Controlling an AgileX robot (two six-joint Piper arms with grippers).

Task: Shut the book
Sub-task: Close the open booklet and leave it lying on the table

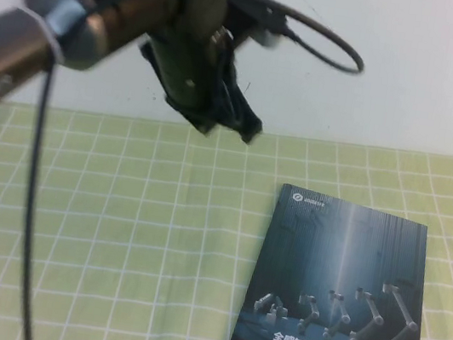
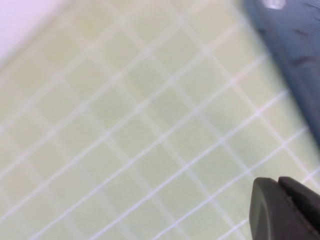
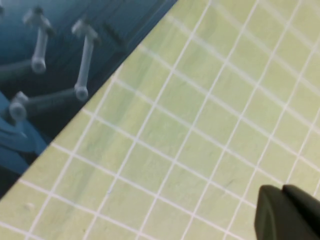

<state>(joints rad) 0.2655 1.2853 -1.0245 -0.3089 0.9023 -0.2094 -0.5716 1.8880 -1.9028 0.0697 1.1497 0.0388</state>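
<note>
A dark blue book point(image 1: 336, 295) with robot arms pictured on its cover lies shut and flat on the green checked cloth, right of centre. My left gripper point(image 1: 239, 118) hangs high above the cloth, left of and behind the book, nothing in it. The left wrist view shows its fingers point(image 2: 265, 210) pressed together, with a corner of the book point(image 2: 292, 45) off to one side. My right gripper point(image 3: 282, 190) is out of the high view. The right wrist view has it shut and empty above bare cloth, beside the book's point(image 3: 45, 60) edge.
The green checked cloth point(image 1: 113, 230) covers the table up to a white wall point(image 1: 413, 79) at the back. A black cable point(image 1: 29, 216) from the left arm loops down over the cloth's left side.
</note>
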